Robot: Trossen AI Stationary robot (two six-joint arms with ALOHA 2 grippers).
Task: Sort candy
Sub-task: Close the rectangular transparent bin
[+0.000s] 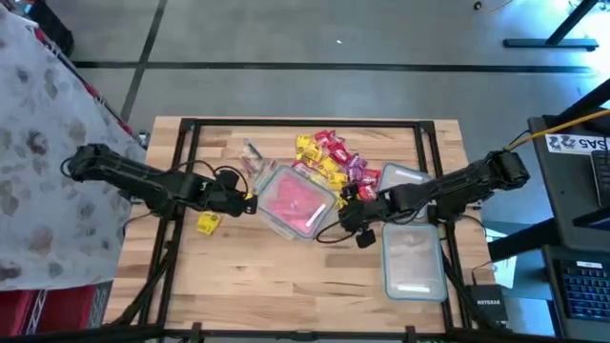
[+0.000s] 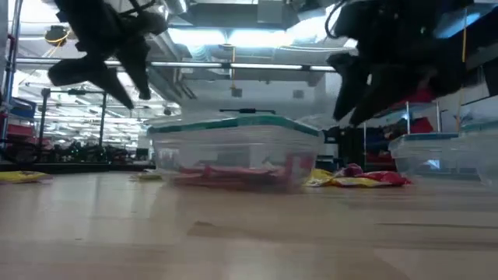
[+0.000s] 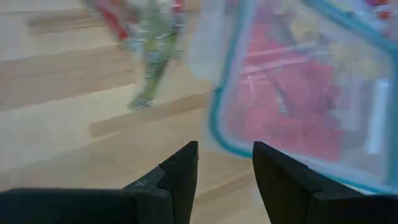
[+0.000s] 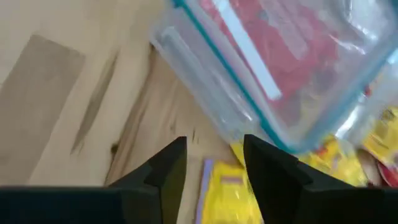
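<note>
High view: we see candy pile [image 1: 334, 157] at upper centre of frame, shiny crinkled wrappers, red, yellow, purple. One yellow piece [image 1: 208, 223] lies apart at centre left. Clear box [image 1: 297, 200] with teal rim, rounded corners, holds red pieces. Left gripper [image 1: 250, 201] just left of box, fingers parted, nothing between. Right gripper [image 1: 349, 215] just right of box, fingers also parted, empty. We judge picking step in hand; next move needs descent onto box of red pieces. Empty box [image 1: 414, 263] at lower right.
</note>
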